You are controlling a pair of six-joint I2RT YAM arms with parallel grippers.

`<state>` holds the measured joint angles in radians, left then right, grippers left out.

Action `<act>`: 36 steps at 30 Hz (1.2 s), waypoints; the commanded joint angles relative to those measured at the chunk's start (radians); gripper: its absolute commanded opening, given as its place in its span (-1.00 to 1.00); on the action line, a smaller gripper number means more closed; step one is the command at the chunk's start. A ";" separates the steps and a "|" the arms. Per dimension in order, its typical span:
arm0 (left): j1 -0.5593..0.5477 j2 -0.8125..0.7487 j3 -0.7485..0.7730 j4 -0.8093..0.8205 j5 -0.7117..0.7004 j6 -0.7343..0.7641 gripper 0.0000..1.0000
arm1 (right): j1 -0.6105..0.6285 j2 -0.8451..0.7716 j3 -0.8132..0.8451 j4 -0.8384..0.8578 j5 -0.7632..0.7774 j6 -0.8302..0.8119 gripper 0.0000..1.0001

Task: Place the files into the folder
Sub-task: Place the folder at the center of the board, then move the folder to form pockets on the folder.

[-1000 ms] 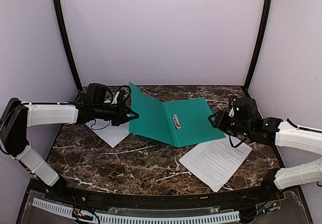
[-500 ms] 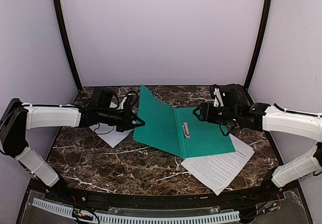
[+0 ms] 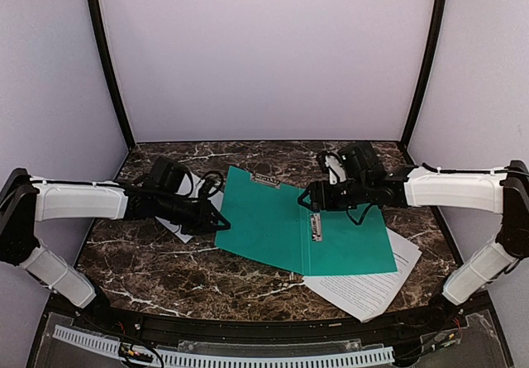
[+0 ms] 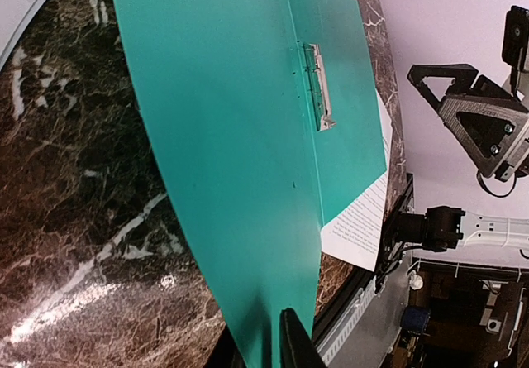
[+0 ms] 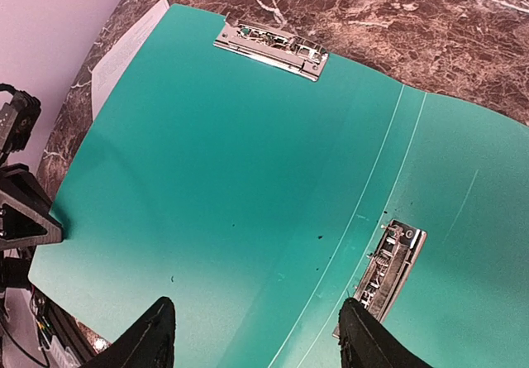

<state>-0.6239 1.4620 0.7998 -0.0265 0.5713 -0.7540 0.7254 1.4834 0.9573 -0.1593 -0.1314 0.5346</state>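
Room between the right gripper's (image 5: 258, 318) wide-set jaws, only the folder's (image 5: 231, 161) flat panel beneath, spine clip (image 5: 388, 265) just beside one finger, second clip (image 5: 271, 48) well ahead; left gripper (image 3: 221, 217) at the folder edge, bare marble table (image 4: 74, 219) alongside.

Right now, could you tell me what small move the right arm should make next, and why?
Probably swing the right gripper further left over the folder, toward its far clip: the folder lies open, the jaws stand open and empty, and that clip sits well ahead.
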 commanded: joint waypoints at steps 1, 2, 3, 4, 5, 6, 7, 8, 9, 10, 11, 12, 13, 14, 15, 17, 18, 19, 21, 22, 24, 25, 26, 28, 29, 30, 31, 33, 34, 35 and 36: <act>0.000 -0.078 -0.025 -0.142 -0.071 0.075 -0.70 | -0.004 0.046 0.024 0.017 -0.041 -0.029 0.30; 0.000 -0.092 -0.031 -0.154 -0.069 0.077 -0.70 | -0.004 0.057 0.023 0.024 -0.047 -0.029 0.30; 0.000 -0.099 -0.044 -0.157 -0.062 0.077 -0.71 | -0.005 0.070 0.025 0.031 -0.053 -0.030 0.30; 0.000 -0.109 -0.051 -0.164 -0.057 0.077 -0.71 | -0.004 0.084 0.030 0.034 -0.060 -0.031 0.30; 0.000 -0.114 -0.060 -0.173 -0.046 0.080 -0.74 | -0.005 0.097 0.035 0.035 -0.064 -0.033 0.30; 0.000 -0.125 -0.065 -0.185 -0.039 0.084 -0.76 | -0.004 0.109 0.040 0.037 -0.068 -0.035 0.30; 0.000 -0.130 -0.076 -0.191 -0.022 0.086 -0.80 | -0.004 0.119 0.044 0.039 -0.070 -0.038 0.30; 0.000 -0.141 -0.080 -0.196 -0.013 0.092 -0.82 | -0.005 0.129 0.045 0.041 -0.074 -0.040 0.30; 0.000 -0.146 -0.087 -0.206 0.006 0.096 -0.83 | -0.005 0.138 0.045 0.044 -0.076 -0.042 0.30; -0.001 -0.152 -0.087 -0.213 0.014 0.110 -0.84 | -0.005 0.146 0.045 0.050 -0.078 -0.042 0.30; -0.001 -0.154 -0.086 -0.231 0.036 0.120 -0.87 | -0.004 0.155 0.046 0.053 -0.080 -0.044 0.30; -0.001 -0.154 -0.082 -0.240 0.046 0.141 -0.88 | -0.005 0.163 0.049 0.055 -0.083 -0.045 0.30; -0.002 -0.150 -0.080 -0.264 0.068 0.154 -0.92 | -0.005 0.172 0.052 0.055 -0.087 -0.048 0.30; -0.002 -0.147 -0.076 -0.276 0.090 0.180 -0.94 | -0.004 0.180 0.055 0.055 -0.088 -0.052 0.30; -0.002 -0.146 -0.076 -0.295 0.100 0.203 -0.98 | -0.005 0.187 0.055 0.055 -0.086 -0.055 0.30; -0.003 -0.146 -0.077 -0.319 0.123 0.230 -0.99 | -0.004 0.199 0.062 0.055 -0.087 -0.061 0.30; -0.003 -0.148 -0.072 -0.333 0.120 0.242 -0.98 | -0.004 0.206 0.068 0.053 -0.087 -0.065 0.30; -0.003 -0.151 -0.066 -0.376 0.106 0.271 -0.90 | -0.005 0.212 0.075 0.049 -0.086 -0.071 0.30; -0.003 -0.160 -0.030 -0.459 0.035 0.329 -0.65 | -0.004 0.222 0.085 0.044 -0.083 -0.084 0.30; -0.003 -0.164 0.002 -0.484 -0.037 0.346 -0.36 | -0.004 0.229 0.089 0.041 -0.079 -0.094 0.30; -0.003 -0.179 0.043 -0.525 -0.143 0.386 -0.09 | -0.005 0.242 0.110 0.035 -0.072 -0.117 0.30; -0.002 -0.185 0.055 -0.532 -0.177 0.404 -0.02 | -0.005 0.250 0.123 0.030 -0.076 -0.131 0.30; -0.002 -0.185 0.076 -0.533 -0.241 0.411 0.11 | -0.005 0.259 0.137 0.026 -0.084 -0.146 0.30; -0.002 -0.173 0.102 -0.509 -0.315 0.425 0.26 | -0.005 0.282 0.169 0.018 -0.098 -0.176 0.30; -0.002 -0.153 0.109 -0.475 -0.330 0.431 0.30 | -0.006 0.294 0.184 0.018 -0.103 -0.189 0.30; -0.002 -0.136 0.124 -0.436 -0.351 0.434 0.34 | -0.005 0.305 0.200 0.018 -0.105 -0.199 0.30; -0.002 -0.091 0.150 -0.417 -0.357 0.437 0.36 | -0.004 0.317 0.216 0.017 -0.108 -0.213 0.29; -0.002 -0.011 0.195 -0.368 -0.395 0.439 0.37 | -0.005 0.344 0.253 0.014 -0.111 -0.227 0.28; -0.001 0.049 0.213 -0.342 -0.406 0.438 0.36 | -0.005 0.359 0.272 0.012 -0.116 -0.236 0.28; 0.000 0.078 0.250 -0.324 -0.414 0.439 0.35 | -0.005 0.373 0.293 0.014 -0.119 -0.245 0.27; 0.003 0.137 0.270 -0.286 -0.415 0.441 0.33 | -0.004 0.390 0.312 0.014 -0.119 -0.251 0.26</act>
<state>-0.6266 1.4395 0.9951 -0.4194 0.2512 -0.3454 0.7250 1.8206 1.1976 -0.1425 -0.2340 0.3420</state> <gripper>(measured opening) 0.679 0.637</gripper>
